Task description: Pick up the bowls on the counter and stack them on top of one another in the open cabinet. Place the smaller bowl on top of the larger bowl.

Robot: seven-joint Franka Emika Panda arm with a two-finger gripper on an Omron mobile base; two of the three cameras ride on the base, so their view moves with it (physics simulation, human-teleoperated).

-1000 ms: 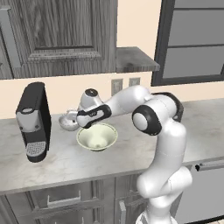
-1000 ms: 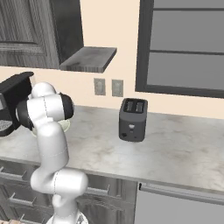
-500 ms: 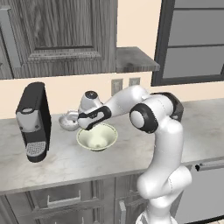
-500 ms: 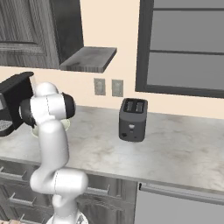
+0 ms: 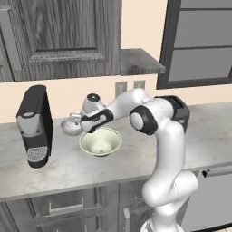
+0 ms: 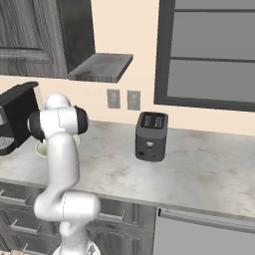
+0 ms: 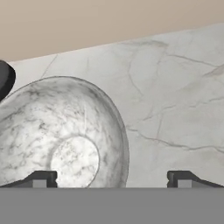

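Hovering over small bowl (image 7: 61, 135), hand (image 7: 109, 178) spread wide, grasping nothing. Small bowl on bench (image 5: 136, 158), interior bare, just beside large bowl (image 5: 100, 142), also bare, near coffee machine (image 5: 34, 124).

You have two bowls on the one counter (image 5: 68, 167): one smaller bowl (image 5: 71, 127), grey-white and marbled, and one larger bowl (image 5: 100, 142), pale cream-green. You can count one black coffee machine (image 5: 34, 125) at the left and one dark toaster (image 6: 151, 136) further right. On the wall you see two outlet plates (image 6: 123, 99) side by side. Above, there is one open cabinet (image 5: 138, 62) shelf and one panelled cabinet door (image 5: 63, 36). One window (image 6: 209, 52) sits at the right.
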